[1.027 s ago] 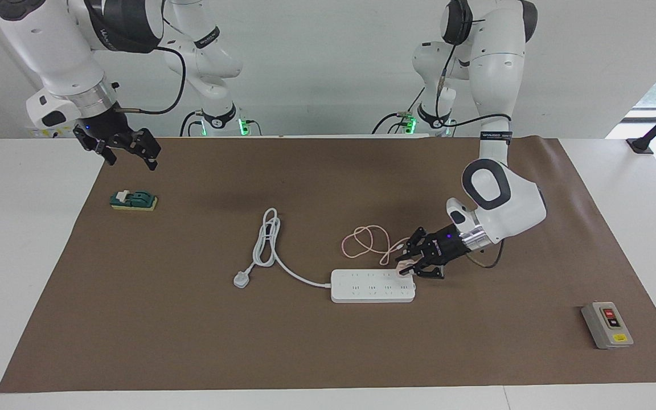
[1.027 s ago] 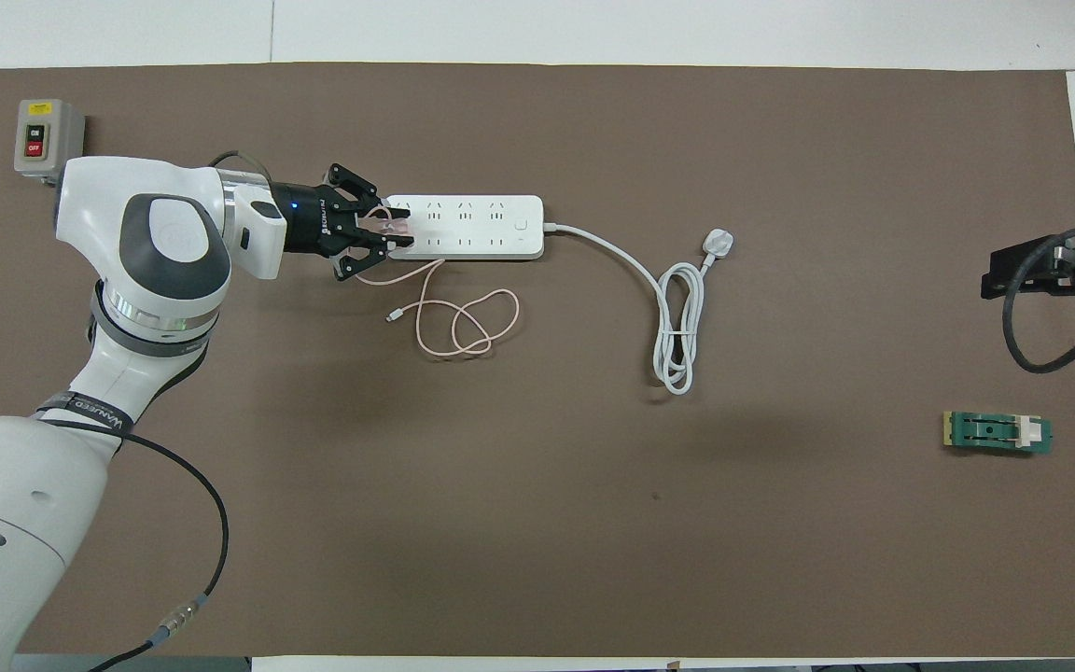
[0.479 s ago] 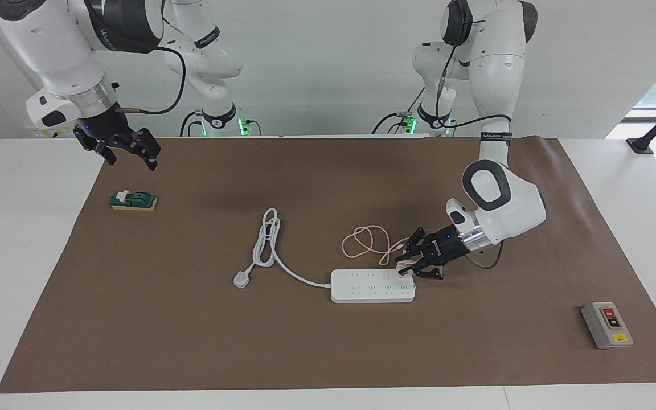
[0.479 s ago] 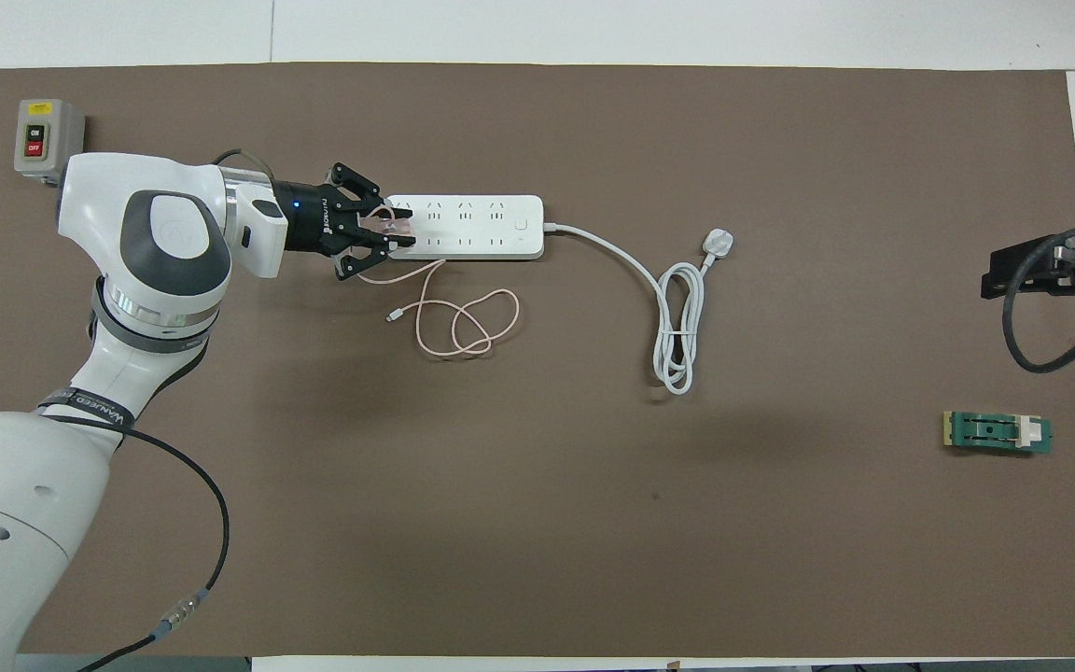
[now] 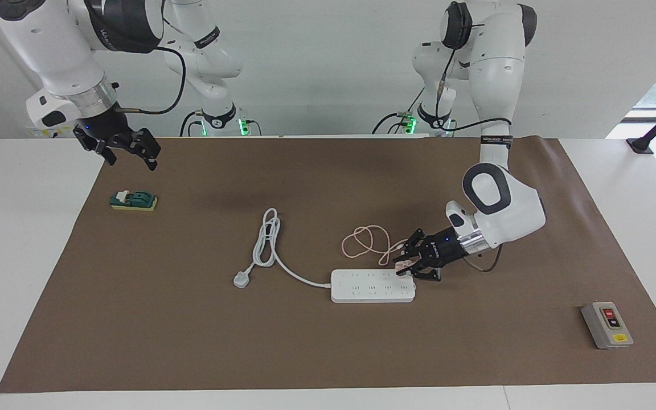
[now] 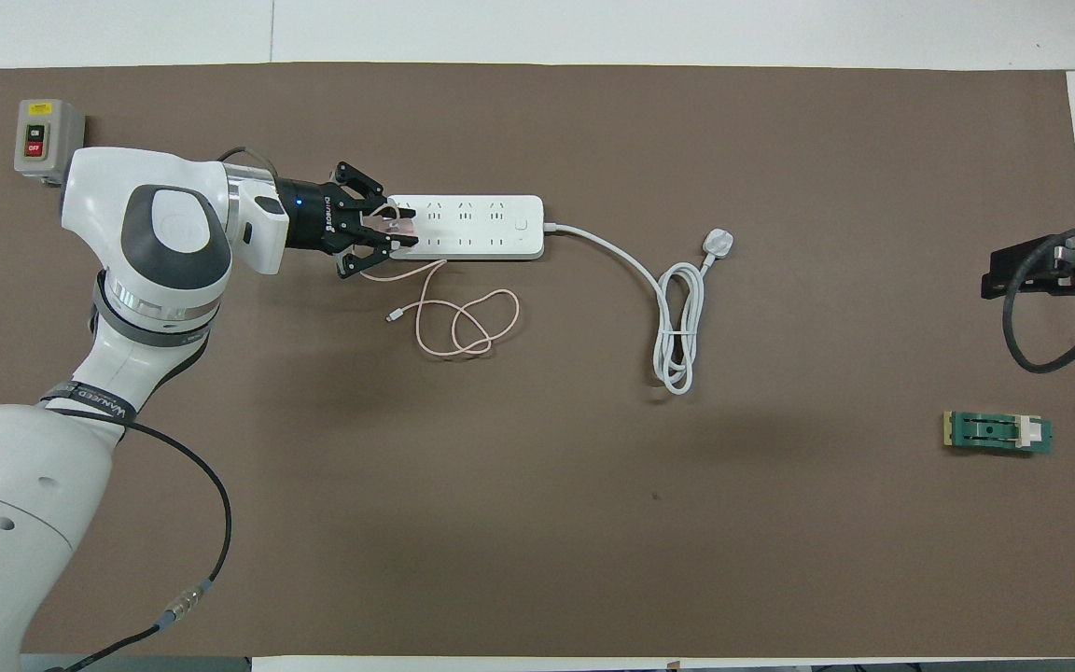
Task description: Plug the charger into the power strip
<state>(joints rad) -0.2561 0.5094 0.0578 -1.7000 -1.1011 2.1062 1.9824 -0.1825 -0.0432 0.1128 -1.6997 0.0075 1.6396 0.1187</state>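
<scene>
Fingers of left gripper (image 5: 406, 267) pinch the charger (image 6: 395, 230) over the power strip (image 5: 372, 286) end; gripper tilted, holding still. Right gripper (image 5: 128, 149) waits, fingers spread.

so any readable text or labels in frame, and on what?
"ON" and "OFF": buttons of the grey switch box.
Yellow sticker on the switch box: too small to read.
Band on the left arm: lettering, too blurred to be sure of.
Left gripper body: white lettering, unreadable.
Power strip, charger: none legible.
</scene>
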